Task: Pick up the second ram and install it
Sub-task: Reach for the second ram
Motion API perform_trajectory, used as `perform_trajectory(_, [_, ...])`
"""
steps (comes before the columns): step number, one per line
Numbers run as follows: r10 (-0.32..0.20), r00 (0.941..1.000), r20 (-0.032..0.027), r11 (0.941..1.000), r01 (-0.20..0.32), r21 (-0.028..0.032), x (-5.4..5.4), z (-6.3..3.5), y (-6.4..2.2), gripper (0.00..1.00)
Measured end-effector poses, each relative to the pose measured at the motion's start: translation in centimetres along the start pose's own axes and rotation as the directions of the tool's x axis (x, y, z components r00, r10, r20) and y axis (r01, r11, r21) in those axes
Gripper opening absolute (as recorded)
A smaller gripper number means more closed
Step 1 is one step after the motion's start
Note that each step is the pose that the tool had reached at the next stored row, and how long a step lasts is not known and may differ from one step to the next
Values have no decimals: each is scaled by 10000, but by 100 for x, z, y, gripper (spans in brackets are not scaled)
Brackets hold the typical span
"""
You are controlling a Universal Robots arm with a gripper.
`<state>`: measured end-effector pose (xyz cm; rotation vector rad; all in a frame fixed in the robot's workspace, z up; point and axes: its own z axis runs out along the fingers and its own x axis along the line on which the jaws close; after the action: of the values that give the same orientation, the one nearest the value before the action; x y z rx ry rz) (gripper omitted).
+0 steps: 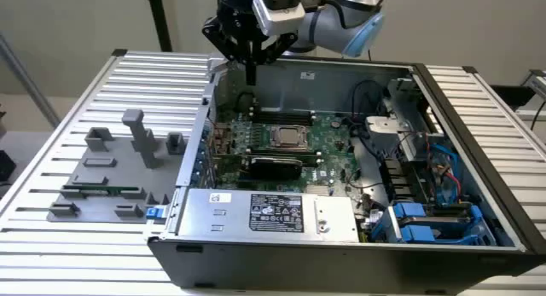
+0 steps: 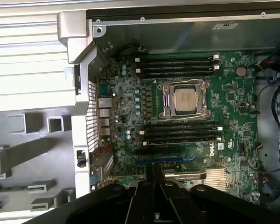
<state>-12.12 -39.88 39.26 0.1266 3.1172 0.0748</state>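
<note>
The second ram (image 1: 101,190) is a thin green stick lying on the grey holder plate (image 1: 85,165), at the exterior view's left of the open computer case (image 1: 341,245). My gripper (image 1: 250,78) hangs high over the case's back left corner, far from the stick. Its fingers are shut together and I see nothing between them. In the wrist view the gripper (image 2: 154,177) looks straight down on the green motherboard (image 2: 233,93), with the silver processor socket (image 2: 185,99) between two banks of dark memory slots (image 2: 177,65).
Grey holder blocks (image 1: 140,136) stand upright on the plate. Inside the case are a black-topped expansion card (image 1: 273,163), the power supply (image 1: 273,213), cables and blue drive bays (image 1: 435,222). The case's metal walls (image 2: 79,42) rise around the board on the slatted table (image 1: 68,257).
</note>
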Motion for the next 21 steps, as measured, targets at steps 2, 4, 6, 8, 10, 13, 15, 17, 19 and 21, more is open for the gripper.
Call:
perform_trajectory(2, [1, 10000, 0, 10000, -1, 0, 0, 0, 0, 11])
perform_trajectory(4, [2, 10000, 0, 10000, -2, 0, 0, 0, 0, 11])
perform_trajectory(6, [3, 10000, 0, 10000, -3, -1, 0, 0, 0, 11])
perform_trajectory(8, [3, 10000, 0, 10000, -3, 0, 0, 0, 0, 11])
perform_trajectory(10, [4, 10000, 0, 10000, -4, 0, 0, 0, 0, 11])
perform_trajectory(13, [8, 10000, -1, 10000, -8, 4, 6, -3, -13, 11])
perform_trajectory(15, [7, 10000, 0, 10000, -7, -1, 40, -3, -70, 11])
perform_trajectory(17, [8, 10000, 0, 10000, -8, 1, 84, -5, -138, 11])
perform_trajectory(19, [9, 10000, 0, 10000, -9, 1, 141, -6, -196, 11])
perform_trajectory(21, [9, 10000, 1, 10000, -9, 1, 223, -4, -238, 11])
